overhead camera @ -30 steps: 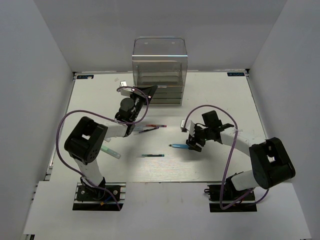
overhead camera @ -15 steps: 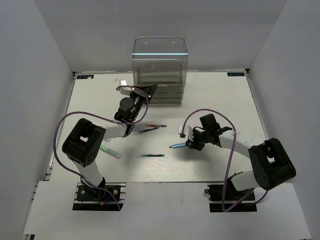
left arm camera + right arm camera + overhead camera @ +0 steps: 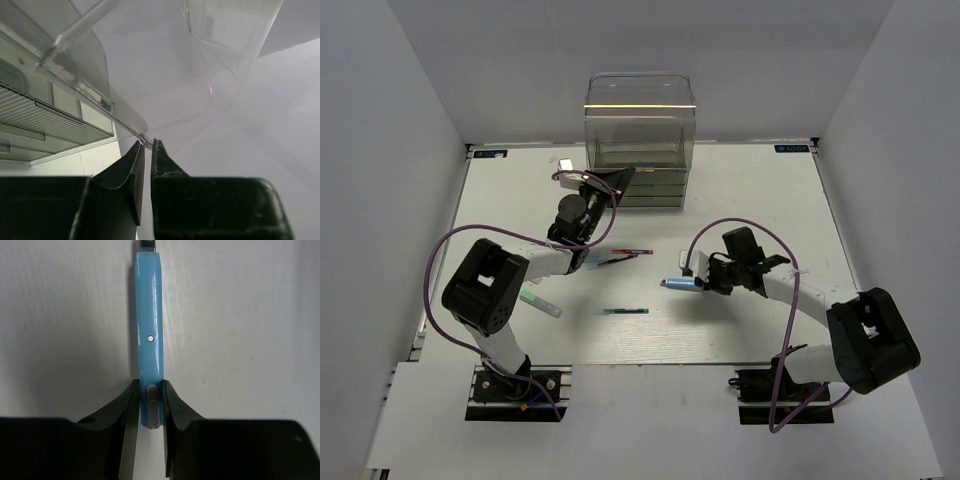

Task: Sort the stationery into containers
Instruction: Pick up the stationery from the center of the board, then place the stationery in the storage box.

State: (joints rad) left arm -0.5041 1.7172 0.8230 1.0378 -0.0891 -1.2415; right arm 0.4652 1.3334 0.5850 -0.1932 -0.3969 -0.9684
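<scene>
My right gripper (image 3: 150, 385) is shut on the end of a light blue pen (image 3: 149, 315). In the top view the pen (image 3: 676, 283) sticks out left of that gripper (image 3: 698, 282), mid-table. The containers (image 3: 640, 140), a clear box of stacked drawers, stand at the back. My left gripper (image 3: 148, 144) is shut, pinching the rim of a clear drawer (image 3: 165, 75) in front of the box (image 3: 608, 187). On the table lie two thin red and dark pens (image 3: 632, 252), a dark pen (image 3: 625, 311) and a pale green stick (image 3: 540, 303).
White walls enclose the table on three sides. The left arm's purple cable (image 3: 440, 270) loops out to the left. The right arm's cable (image 3: 720, 228) arcs over its wrist. A small white block (image 3: 564, 163) sits on the left gripper's wrist.
My right gripper has closed its jaws on the light blue pen and shifted slightly up and right with it. The left arm has stayed at the drawer.
</scene>
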